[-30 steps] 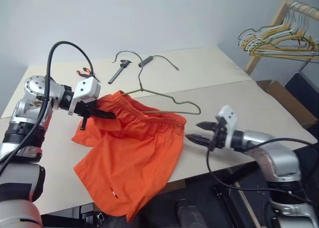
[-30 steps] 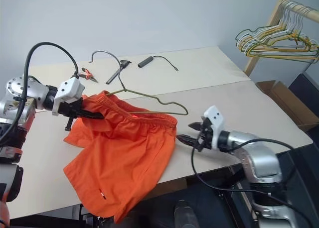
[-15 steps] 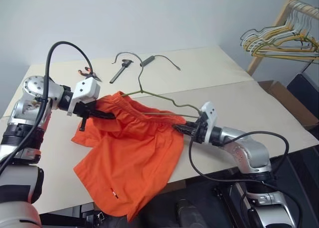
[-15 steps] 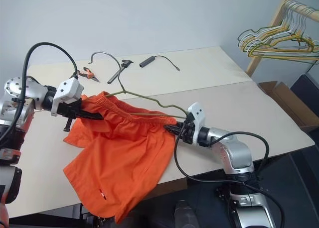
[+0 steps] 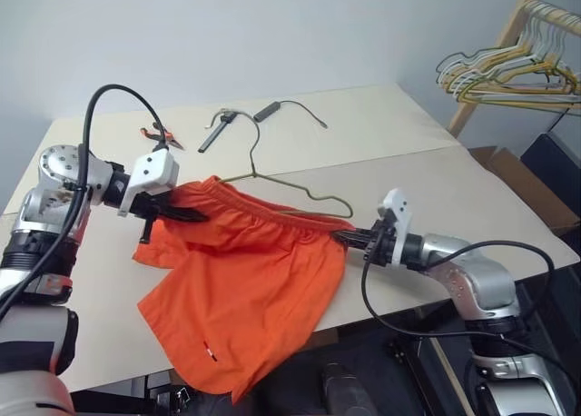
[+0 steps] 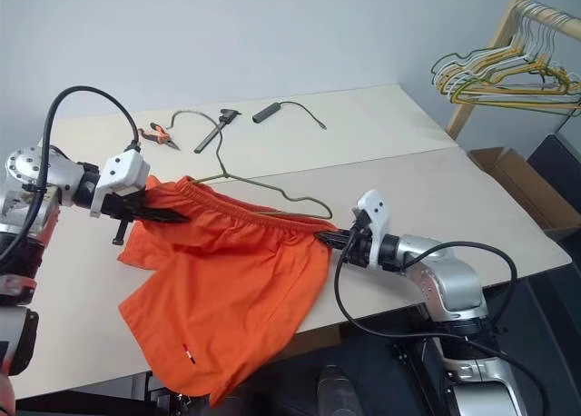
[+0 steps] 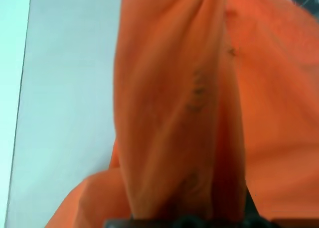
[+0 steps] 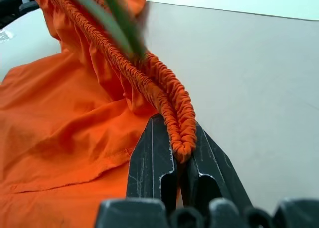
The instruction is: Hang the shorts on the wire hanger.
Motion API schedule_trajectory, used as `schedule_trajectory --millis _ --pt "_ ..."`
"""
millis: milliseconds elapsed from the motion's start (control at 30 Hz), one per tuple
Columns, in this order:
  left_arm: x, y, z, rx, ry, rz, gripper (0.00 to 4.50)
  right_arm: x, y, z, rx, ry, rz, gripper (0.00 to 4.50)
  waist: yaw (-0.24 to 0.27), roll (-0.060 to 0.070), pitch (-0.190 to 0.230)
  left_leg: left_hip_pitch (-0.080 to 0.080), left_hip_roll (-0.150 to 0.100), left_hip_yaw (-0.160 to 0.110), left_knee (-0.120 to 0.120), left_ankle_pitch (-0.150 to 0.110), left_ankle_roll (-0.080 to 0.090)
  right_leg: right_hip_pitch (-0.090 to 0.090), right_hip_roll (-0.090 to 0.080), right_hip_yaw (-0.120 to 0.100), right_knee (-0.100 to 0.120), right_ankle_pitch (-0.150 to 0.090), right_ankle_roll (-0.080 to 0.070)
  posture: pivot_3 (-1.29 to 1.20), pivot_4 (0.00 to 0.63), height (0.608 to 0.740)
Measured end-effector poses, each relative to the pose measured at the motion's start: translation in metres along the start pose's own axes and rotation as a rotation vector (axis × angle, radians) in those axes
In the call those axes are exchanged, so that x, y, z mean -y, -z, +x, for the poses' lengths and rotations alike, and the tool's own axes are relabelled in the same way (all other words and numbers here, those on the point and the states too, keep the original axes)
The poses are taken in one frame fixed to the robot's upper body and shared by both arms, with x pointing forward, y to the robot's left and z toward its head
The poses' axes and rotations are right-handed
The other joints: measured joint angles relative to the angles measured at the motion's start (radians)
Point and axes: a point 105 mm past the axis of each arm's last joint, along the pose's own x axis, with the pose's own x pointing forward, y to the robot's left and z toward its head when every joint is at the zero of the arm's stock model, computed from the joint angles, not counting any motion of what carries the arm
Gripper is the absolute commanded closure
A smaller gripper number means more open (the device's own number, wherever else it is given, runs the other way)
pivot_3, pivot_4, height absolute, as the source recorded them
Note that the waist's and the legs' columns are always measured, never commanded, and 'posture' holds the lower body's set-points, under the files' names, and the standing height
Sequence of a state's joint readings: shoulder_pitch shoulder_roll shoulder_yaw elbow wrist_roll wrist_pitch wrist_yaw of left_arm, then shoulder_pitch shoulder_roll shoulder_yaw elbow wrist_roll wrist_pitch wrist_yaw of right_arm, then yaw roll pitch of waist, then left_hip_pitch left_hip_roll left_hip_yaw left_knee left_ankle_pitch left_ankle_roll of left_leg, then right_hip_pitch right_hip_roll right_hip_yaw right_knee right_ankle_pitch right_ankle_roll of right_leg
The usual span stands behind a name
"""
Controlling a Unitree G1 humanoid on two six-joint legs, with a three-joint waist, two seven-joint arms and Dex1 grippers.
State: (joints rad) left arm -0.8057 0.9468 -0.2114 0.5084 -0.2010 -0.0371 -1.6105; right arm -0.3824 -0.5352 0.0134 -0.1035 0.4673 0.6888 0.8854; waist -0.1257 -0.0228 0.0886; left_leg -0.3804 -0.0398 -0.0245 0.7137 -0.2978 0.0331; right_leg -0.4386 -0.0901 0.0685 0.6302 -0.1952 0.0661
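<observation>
I see the orange shorts (image 5: 241,289) spread on my pale surface (image 5: 427,175), one leg hanging over the near edge. My right hand (image 5: 349,240) is clenched on the right end of the gathered waistband; from the right wrist, the elastic sits pinched between the black fingers (image 8: 152,163). My left hand (image 5: 186,214) is clamped on the left end, so the waistband runs between them. The wire hanger (image 5: 290,182) lies just beyond, its lower bar along the waistband. Farther back lie pliers (image 5: 156,134), a black tool (image 5: 216,130) and a black cable (image 5: 281,109). A rack of hangers (image 5: 508,66) stands far right.
</observation>
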Motion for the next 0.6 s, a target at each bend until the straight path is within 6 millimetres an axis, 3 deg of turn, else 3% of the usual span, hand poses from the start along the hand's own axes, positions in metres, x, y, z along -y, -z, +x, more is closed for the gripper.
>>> schedule_trajectory --millis 267,600 --pt "-0.002 0.009 0.005 -0.037 -0.021 0.041 4.50 0.000 -0.003 -0.008 -0.016 -0.028 -0.015 4.47 0.004 0.000 0.000 -0.001 0.000 0.000 0.000 0.000 0.000 0.000 -0.001 0.000 0.000 0.000 0.000 -0.11 0.048 0.740" --pt "-0.003 0.003 0.006 0.061 -0.021 -0.020 4.50 0.000 -0.003 -0.014 -0.034 -0.041 -0.029 4.47 -0.001 0.000 0.000 0.000 0.000 0.000 0.000 0.000 0.000 0.000 0.000 0.000 0.000 0.000 0.000 -0.11 0.048 0.740"
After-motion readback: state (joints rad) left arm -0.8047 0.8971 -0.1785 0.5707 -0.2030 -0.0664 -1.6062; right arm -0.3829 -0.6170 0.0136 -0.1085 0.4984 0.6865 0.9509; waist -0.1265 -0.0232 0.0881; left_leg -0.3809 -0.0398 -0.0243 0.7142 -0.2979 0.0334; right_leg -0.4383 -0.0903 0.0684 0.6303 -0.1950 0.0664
